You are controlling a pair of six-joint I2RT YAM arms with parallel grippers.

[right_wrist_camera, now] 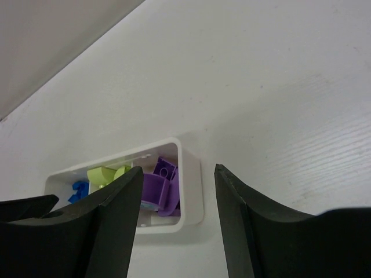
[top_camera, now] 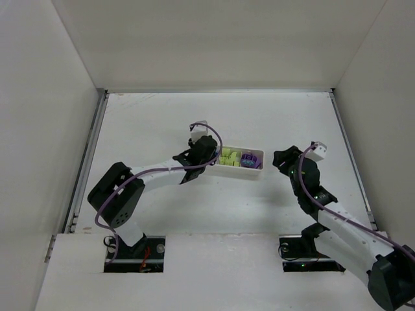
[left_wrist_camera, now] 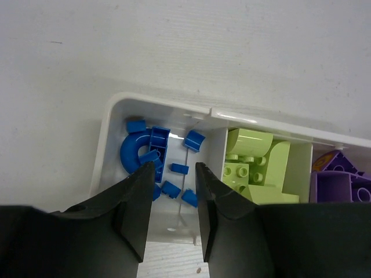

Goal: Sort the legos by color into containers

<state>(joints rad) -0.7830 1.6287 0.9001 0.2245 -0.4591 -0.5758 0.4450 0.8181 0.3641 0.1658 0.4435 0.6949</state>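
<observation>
Here we are over the long white plastic tray with its three compartments. It lies across the white table, long axis running left to right, with its far right end a touch nearer to us.

The left gripper hangs straight above the tray's left end, so that compartment sits right beneath its black fingers. They are parted by a narrow gap and nothing is pinched between them. Below them lie the tiny blue cubes, glossy and sharp-edged, alongside the round blue piece, a curved arch of the same hard plastic.

The middle compartment holds the lime-green studded blocks, chunky and smooth. At the right end sits the purple block, studs showing.

The right gripper stands off that purple end, near the tray but clear of it. Its jaws are spread wide and empty.

So the left arm is plainly the closer one, directly on top of the blue end. I can't see a single loose brick out on the table, so to my eye the sorting looks all but done. The next move is probably just lifting straight up, minding the thin white walls on either side of those fingers.
</observation>
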